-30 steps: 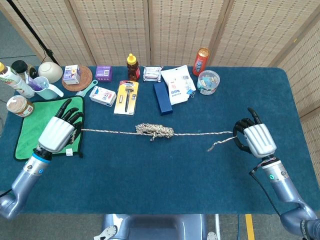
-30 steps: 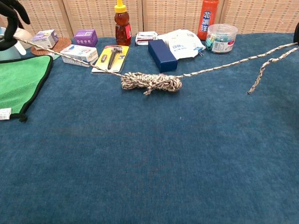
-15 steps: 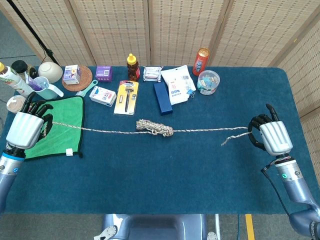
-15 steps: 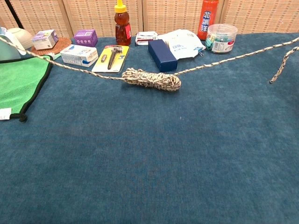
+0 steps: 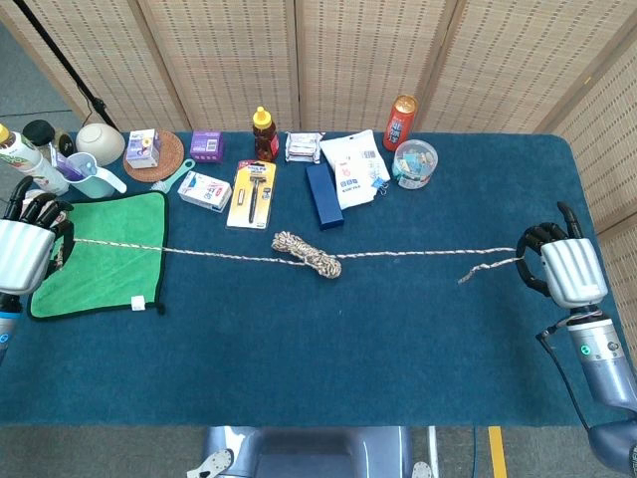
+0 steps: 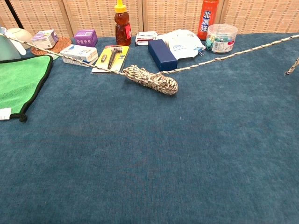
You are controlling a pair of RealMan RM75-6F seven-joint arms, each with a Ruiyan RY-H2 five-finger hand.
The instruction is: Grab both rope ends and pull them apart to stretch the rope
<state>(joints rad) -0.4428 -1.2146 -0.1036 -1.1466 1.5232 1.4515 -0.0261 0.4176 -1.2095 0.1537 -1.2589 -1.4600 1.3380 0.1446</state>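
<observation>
A speckled rope runs across the blue table (image 5: 299,329), with a small coiled bundle (image 5: 308,254) (image 6: 151,79) left in its middle. My left hand (image 5: 22,249) grips one rope end at the far left, over the green cloth's edge. My right hand (image 5: 565,271) grips the rope near the table's right edge, and a short loose tail (image 5: 486,269) hangs from it. Both strands (image 5: 428,253) look taut. The chest view shows the rope and bundle; neither hand appears there.
A green cloth (image 5: 98,249) lies at the left. Along the back stand a honey bottle (image 5: 263,133), a razor pack (image 5: 252,193), a dark blue box (image 5: 323,194), a white pouch (image 5: 356,166), an orange can (image 5: 401,121), a plastic tub (image 5: 414,163) and cups (image 5: 88,169).
Both hands have moved further apart, the left toward the left edge and the right toward the right edge. The rope has paid out and the coiled bundle has shrunk.
</observation>
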